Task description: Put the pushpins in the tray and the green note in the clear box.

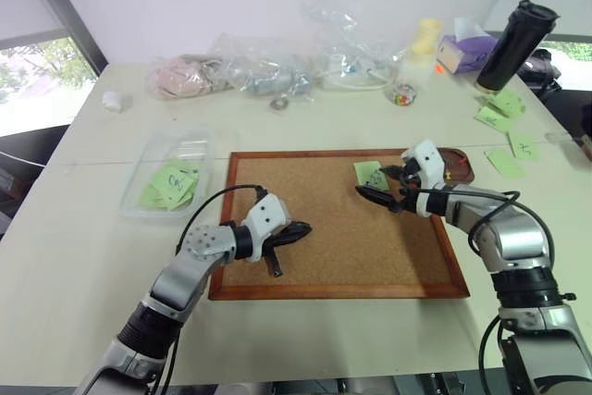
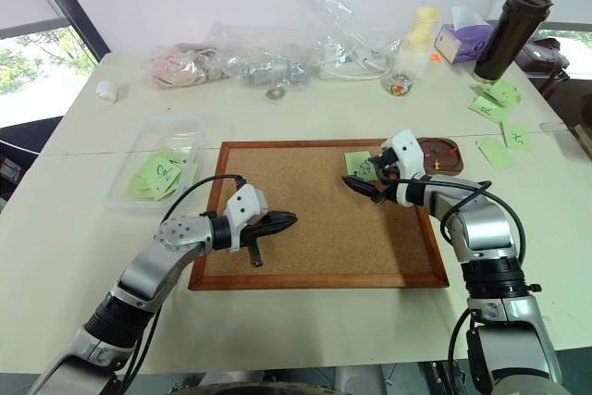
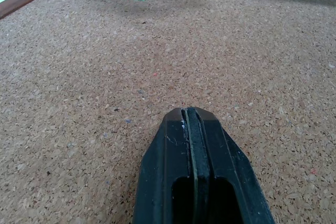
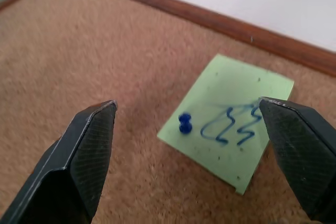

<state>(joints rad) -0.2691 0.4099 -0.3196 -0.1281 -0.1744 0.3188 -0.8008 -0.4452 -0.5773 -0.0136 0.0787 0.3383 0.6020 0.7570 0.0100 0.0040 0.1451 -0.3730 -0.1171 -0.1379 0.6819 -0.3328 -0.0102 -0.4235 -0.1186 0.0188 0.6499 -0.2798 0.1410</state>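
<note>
Cork board [image 1: 342, 228] lies mid-table, long axis left-right. Green note [image 4: 228, 121] sits flat on the board's far-right part, near the far frame edge, pinned by one blue pushpin [image 4: 184, 123] at its left edge; pin stands head up, blue scribbles run across the note to the right of it. Note is about square, edges turned slightly off the board frame. Right gripper [image 1: 393, 187] hovers over the note, pointing left and down, jaws spread wide, nothing between them; in the right wrist view the two fingers [image 4: 86, 145] flank the note and pin, not touching either. Left gripper [image 1: 298, 228] sits low over the board's near-left area, pointing right, fingers [image 3: 194, 166] pressed fully together, holding nothing, tip just above or on the cork, cannot tell which. Tray [image 1: 460, 166], dark brown oval, is just past the board's far-right corner on the table, long axis left-right; small coloured bits inside, too small to tell. Clear box [image 1: 176, 173] is left of the board, on the table, long axis near-far, with several green notes already lying inside. More green notes [image 1: 504, 127] scattered on the table far right, beside a dark tumbler [image 1: 516, 43]. Clear plastic bags [image 1: 268, 67] heaped along the far edge.
</note>
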